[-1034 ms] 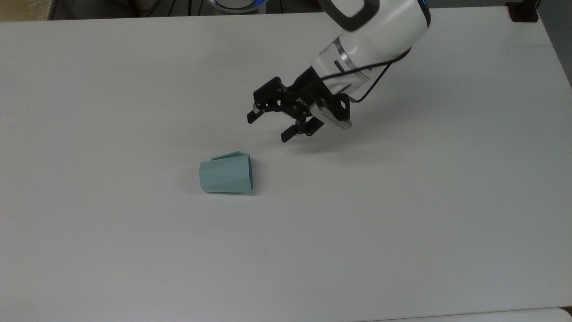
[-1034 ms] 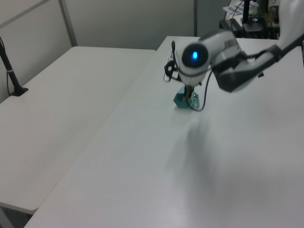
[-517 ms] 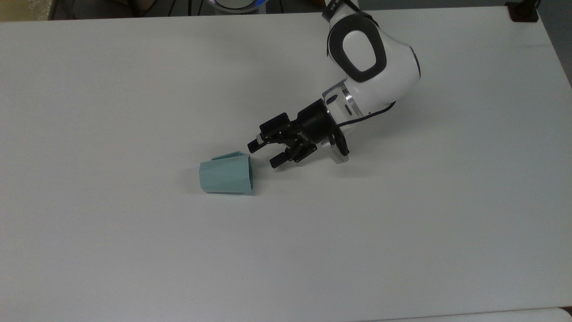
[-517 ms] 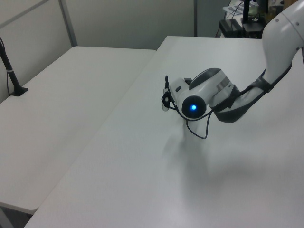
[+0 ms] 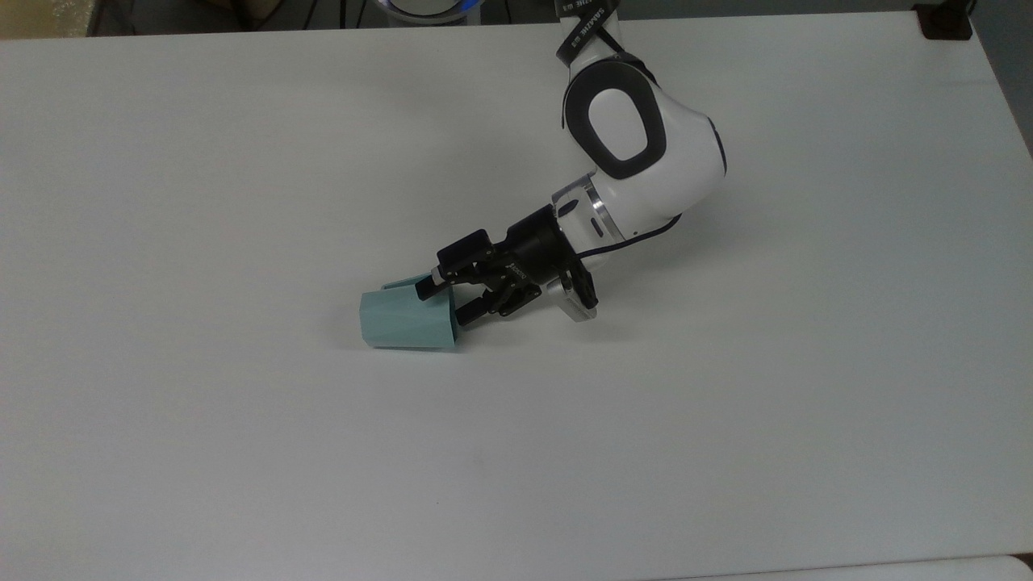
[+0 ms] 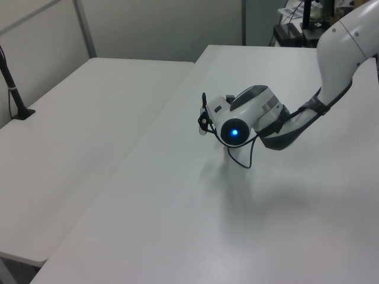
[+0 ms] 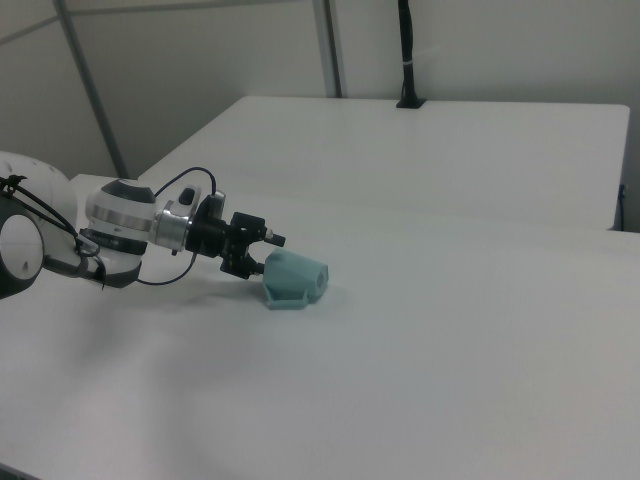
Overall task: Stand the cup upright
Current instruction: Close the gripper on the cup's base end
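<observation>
The pale teal cup (image 5: 403, 321) lies on its side on the white table (image 5: 242, 161), its wide mouth turned to the top view's right and its flat handle on the far side. My gripper (image 5: 444, 304) is low over the table at the cup's mouth end and is open. One fingertip (image 5: 423, 291) sits over the cup's far wall by the handle, the other at the mouth opening. In the right view the cup (image 7: 293, 280) lies just right of the gripper (image 7: 263, 256). In the left view the arm's wrist (image 6: 235, 127) stands in front of that spot.
A second white table (image 6: 77, 136) adjoins along the left view's left, with a black post (image 6: 13, 89) on it. The same kind of post (image 7: 405, 60) stands at the back in the right view. Bare table surface surrounds the cup on all sides.
The arm has dropped and swung toward the top view's left, bringing the open gripper from above the table right up to the cup's mouth. The cup has not moved.
</observation>
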Tool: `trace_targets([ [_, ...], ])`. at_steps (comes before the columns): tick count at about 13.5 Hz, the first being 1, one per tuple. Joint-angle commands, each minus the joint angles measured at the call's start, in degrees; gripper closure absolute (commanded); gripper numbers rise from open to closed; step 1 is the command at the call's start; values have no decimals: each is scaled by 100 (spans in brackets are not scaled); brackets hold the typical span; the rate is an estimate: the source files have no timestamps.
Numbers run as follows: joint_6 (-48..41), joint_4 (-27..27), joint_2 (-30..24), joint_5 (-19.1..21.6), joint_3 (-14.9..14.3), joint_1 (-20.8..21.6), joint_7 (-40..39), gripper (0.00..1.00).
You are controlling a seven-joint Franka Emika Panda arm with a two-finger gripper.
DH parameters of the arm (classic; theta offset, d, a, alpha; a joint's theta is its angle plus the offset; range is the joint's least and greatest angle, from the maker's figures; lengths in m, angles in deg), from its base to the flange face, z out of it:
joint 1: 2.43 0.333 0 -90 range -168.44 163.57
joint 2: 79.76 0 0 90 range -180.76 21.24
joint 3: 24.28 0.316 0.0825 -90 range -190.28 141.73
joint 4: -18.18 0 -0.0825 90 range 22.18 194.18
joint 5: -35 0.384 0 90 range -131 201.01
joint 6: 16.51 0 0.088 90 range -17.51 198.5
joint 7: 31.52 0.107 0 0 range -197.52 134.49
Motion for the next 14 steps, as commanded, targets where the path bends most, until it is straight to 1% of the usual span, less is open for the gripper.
trace_targets([
  [1, 123, -106, 51, -162, 90, -199, 24, 13],
  [2, 124, -97, 51, -180, 90, -226, 24, 21],
  [3, 124, -71, 51, -258, 90, -235, 15, 39],
  [4, 124, -44, 51, -285, 98, -235, 24, 51],
  [5, 124, -35, 95, -346, 98, -235, 24, 68],
  [6, 124, -26, 104, -408, 98, -243, 24, 82],
  [7, 124, -18, 130, -408, 98, -243, 24, 100],
  [12, 88, 316, 139, -619, 98, -226, 86, 100],
  [14, 36, 325, 61, -523, 107, -226, 340, 100],
])
